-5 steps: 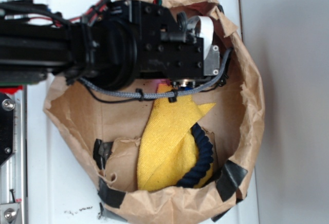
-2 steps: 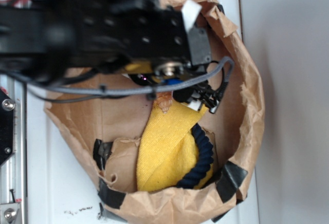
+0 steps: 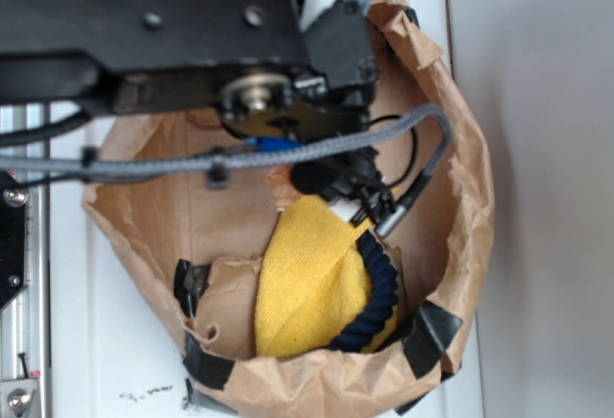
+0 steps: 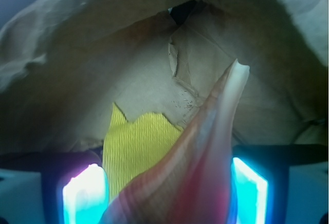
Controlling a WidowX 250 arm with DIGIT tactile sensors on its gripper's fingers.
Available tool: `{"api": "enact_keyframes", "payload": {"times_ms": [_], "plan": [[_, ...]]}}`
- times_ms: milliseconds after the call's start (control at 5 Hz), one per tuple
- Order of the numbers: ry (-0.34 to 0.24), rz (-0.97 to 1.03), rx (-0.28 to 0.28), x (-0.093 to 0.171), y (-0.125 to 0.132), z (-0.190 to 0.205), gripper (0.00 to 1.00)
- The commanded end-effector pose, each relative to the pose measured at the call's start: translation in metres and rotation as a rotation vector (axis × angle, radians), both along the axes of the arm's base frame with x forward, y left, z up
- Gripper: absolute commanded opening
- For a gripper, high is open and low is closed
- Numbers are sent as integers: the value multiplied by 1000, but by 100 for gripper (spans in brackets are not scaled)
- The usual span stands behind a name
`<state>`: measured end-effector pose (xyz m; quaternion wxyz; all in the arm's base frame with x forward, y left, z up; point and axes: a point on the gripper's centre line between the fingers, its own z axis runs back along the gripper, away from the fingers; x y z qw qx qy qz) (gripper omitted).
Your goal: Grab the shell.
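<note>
Wrist view shows you the shell (image 4: 205, 152) filling the lower centre between the jaws, apparently clamped and lifted above the yellow cloth (image 4: 136, 149), so the grab looks done.

Exterior view bright and even, slightly overexposed on white table (image 3: 460, 15); robot arm (image 3: 144, 25) near the lens, large, dark and out of focus. Wrist view dim inside paper bag (image 4: 77, 80), soft shadows on the creases; shell (image 4: 205, 152) very close and blurred, fingers (image 4: 85, 196) glowing blue with glare.
</note>
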<state>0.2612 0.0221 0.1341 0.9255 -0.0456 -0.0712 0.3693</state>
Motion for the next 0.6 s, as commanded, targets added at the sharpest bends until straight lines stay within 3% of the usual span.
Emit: {"api": "enact_keyframes", "payload": {"times_ms": [0, 200, 400], "plan": [[169, -176, 192, -17, 11, 69, 0], [184, -177, 217, -23, 13, 73, 0], [133, -104, 280, -20, 12, 73, 0]]}}
